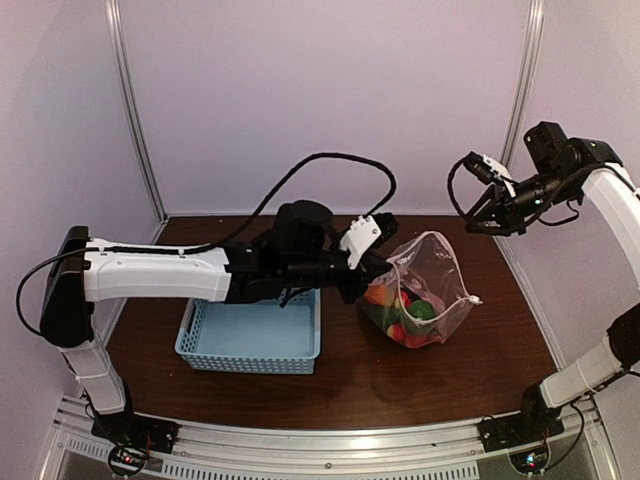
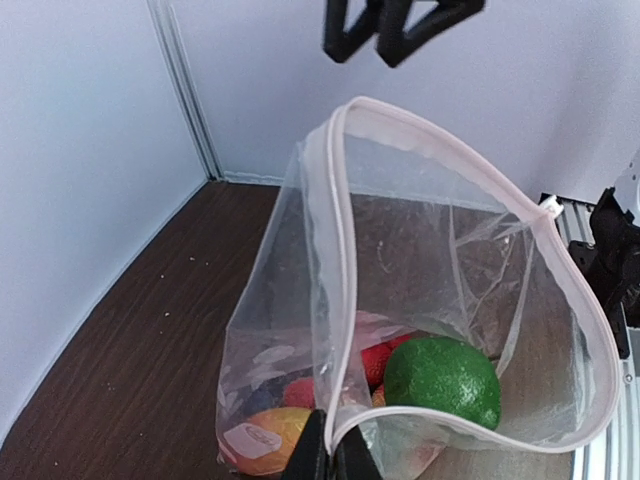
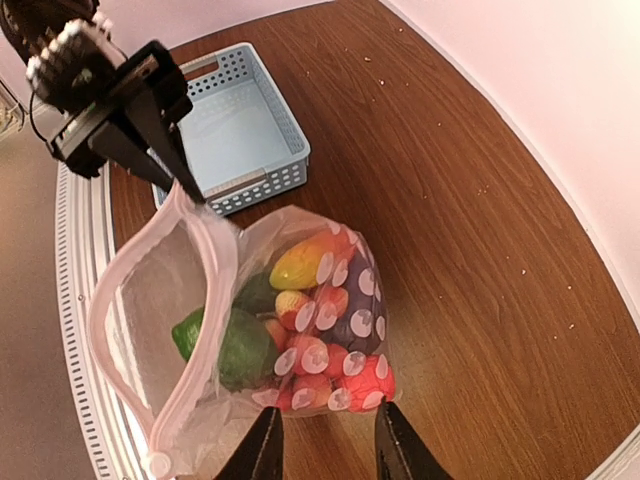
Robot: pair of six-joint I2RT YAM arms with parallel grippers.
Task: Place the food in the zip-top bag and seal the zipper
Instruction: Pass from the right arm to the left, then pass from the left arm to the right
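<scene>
Left gripper (image 1: 383,263) clamps the zipper (image 2: 340,250) of the zip-top bag (image 1: 435,265). Bag upright, mouth open, food (image 1: 405,312) inside. Right gripper (image 1: 470,218) hovers far right, fingers apart, empty. Basket (image 1: 250,338) left of bag.

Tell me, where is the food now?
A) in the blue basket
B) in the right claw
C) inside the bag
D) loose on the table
C: the food shows through the wall of the bag, while the left gripper pinches its rim.
</scene>
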